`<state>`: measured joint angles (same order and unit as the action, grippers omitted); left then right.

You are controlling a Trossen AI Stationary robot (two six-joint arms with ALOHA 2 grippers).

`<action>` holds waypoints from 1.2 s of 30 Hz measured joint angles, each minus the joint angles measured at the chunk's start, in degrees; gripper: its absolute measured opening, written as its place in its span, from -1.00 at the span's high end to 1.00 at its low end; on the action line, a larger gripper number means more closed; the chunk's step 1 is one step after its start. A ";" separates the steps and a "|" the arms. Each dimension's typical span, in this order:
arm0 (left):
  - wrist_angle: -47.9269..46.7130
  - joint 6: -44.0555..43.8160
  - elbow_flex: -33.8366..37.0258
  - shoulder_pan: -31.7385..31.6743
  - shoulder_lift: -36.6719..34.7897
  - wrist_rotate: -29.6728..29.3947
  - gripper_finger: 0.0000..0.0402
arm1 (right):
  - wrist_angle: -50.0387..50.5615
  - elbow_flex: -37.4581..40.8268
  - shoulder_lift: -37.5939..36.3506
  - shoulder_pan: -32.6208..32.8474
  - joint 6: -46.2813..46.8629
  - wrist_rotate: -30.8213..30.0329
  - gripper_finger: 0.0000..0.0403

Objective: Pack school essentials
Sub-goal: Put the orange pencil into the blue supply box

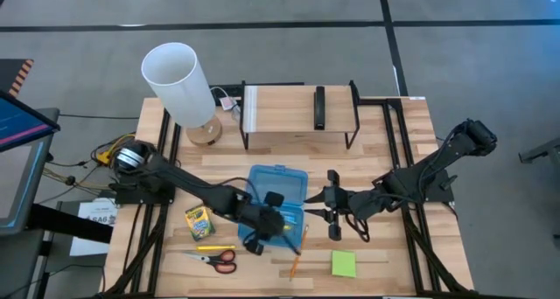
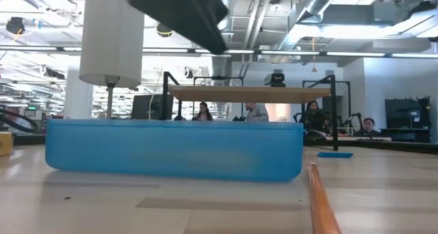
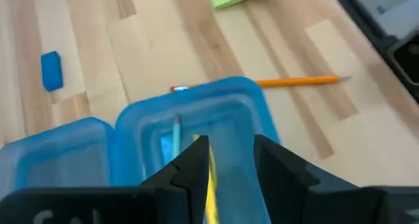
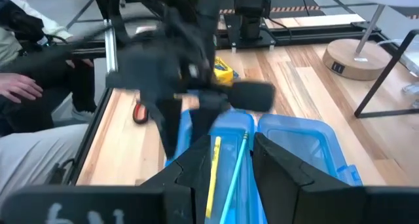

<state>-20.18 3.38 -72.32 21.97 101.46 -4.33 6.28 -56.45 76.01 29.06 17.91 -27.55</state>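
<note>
The left gripper (image 1: 278,232) is hanging over the blue case (image 1: 278,187) at lower centre – jaws narrow, gripping nothing; the right gripper's (image 1: 317,206) jaws are standing open, empty.

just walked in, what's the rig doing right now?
Packing school supplies into the open translucent blue plastic case mid-table. The left gripper hovers over the case with nothing between its fingers. The right gripper waits at the case's right edge. Still on the table: yellow-green crayon box, red-handled scissors, orange pencil, small blue eraser, lime-green sticky-note pad.
</note>
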 joint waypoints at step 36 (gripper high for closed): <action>43.68 -12.68 43.61 10.04 -30.15 -14.50 0.45 | 1.25 -0.45 23.26 2.99 2.61 15.47 0.18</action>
<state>23.50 -9.30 -28.71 32.01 71.31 -18.83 7.53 -56.90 99.26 32.05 20.52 -12.08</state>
